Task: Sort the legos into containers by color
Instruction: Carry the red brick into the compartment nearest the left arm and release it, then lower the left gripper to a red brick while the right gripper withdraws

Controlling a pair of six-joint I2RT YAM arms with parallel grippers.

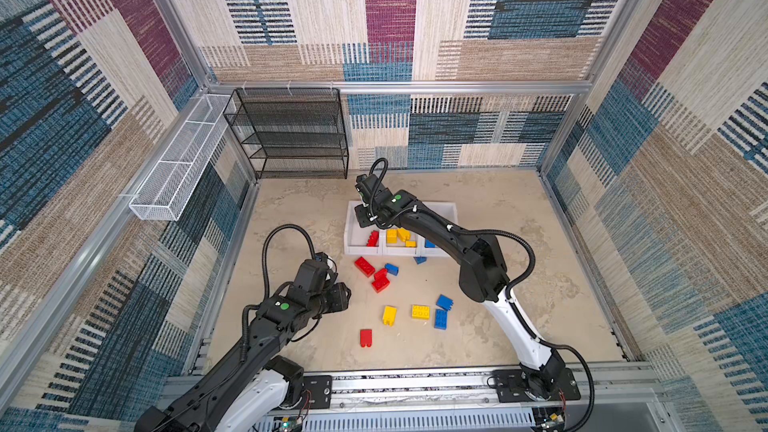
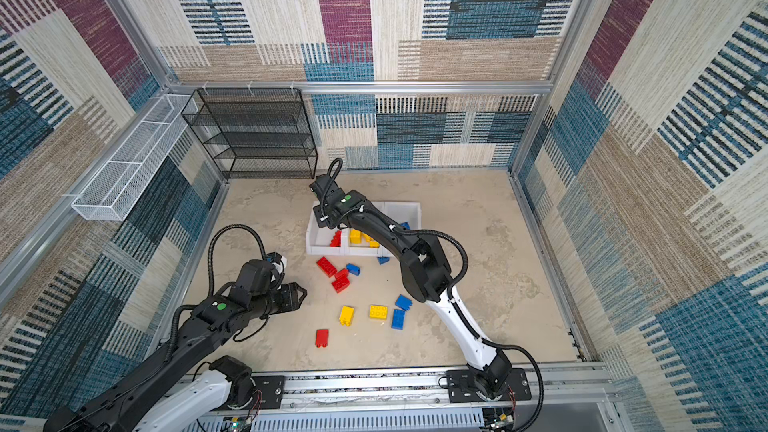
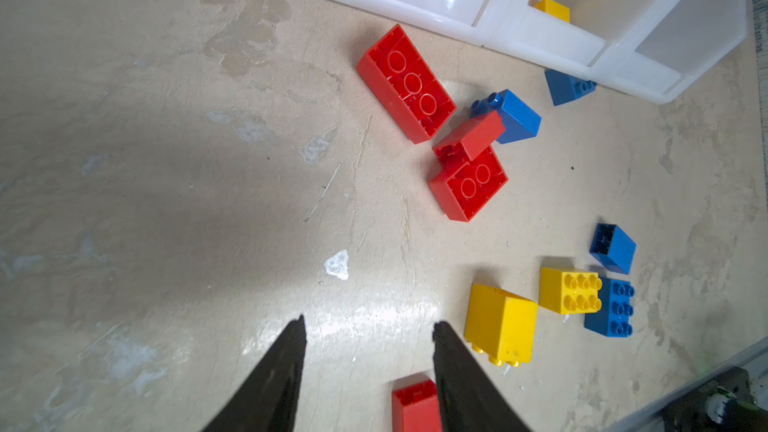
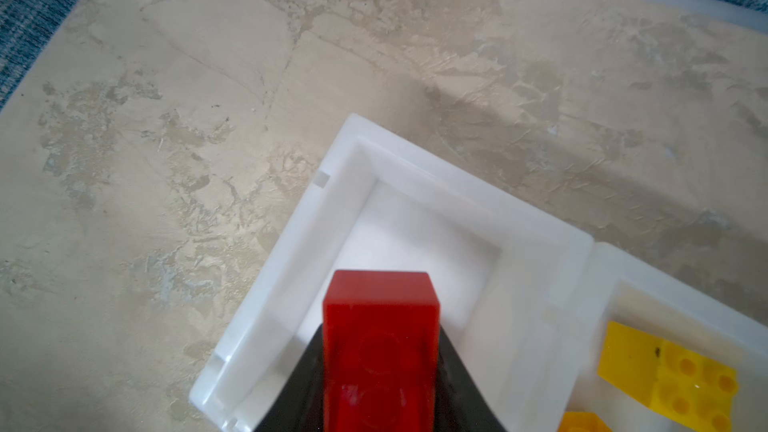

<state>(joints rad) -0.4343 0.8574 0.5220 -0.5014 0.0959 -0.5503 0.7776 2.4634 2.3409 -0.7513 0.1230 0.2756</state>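
Left gripper (image 3: 368, 326) is hovering low over the tabletop (image 1: 561, 284) toward its left edge, fingers parted, gripping nothing.

I am counting loose legos (image 1: 420, 312) lying mid-table. Reds and a blue are bunching just before the containers (image 1: 361, 250). Yellows and blues are lying nearer the front edge, with one lone red closest to it.

Right gripper (image 4: 380, 338) is hanging over the leftmost bin (image 4: 299, 243), fingers clenched on a red brick (image 4: 380, 305). Reds are already sitting in that bin, yellows in the middle one, blue in the right.

I am judging the bricks light, rigid and glossy, likely slipping if pinched on the studs. Flat opposite side walls are looking like the safest hold.

The tabletop is showing beige, mottled and scuffed. Patchwork carpet in blue, maroon and tan is lining the walls. A black mesh rack (image 1: 291, 135) is standing at the far left corner, and a white wire basket (image 1: 178, 168) is hanging along the left wall.
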